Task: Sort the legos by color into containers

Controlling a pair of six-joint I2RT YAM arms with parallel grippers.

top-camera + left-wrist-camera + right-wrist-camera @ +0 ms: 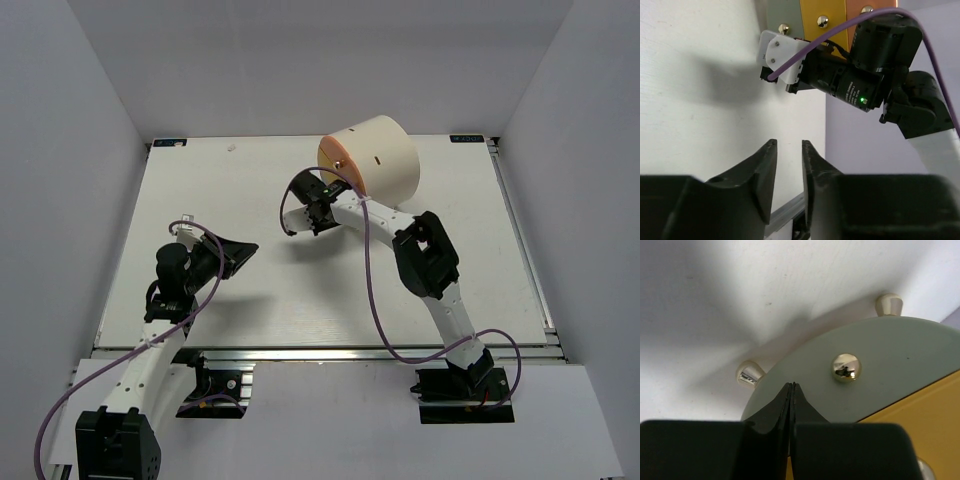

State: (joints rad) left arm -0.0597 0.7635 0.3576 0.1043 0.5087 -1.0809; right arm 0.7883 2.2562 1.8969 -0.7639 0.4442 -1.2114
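No legos show in any view. The cream-white drum point(385, 155) lies on its side at the back of the table, its orange end facing left. My right gripper point(312, 190) is shut and empty, its tips point(791, 385) right at the drum's end face point(890, 355), on a grey-green panel beside a brass knob point(845, 366). My left gripper point(240, 252) hovers over the table's left middle, far from the drum. Its jaws point(789, 145) stand a narrow gap apart with nothing between them.
The drum's end shows grey-green, yellow and orange panels with brass knobs point(822, 20) and cream feet point(888, 304). The right arm's wrist point(850, 85) with its purple cable is in front of the left gripper. White walls enclose the table point(200, 200).
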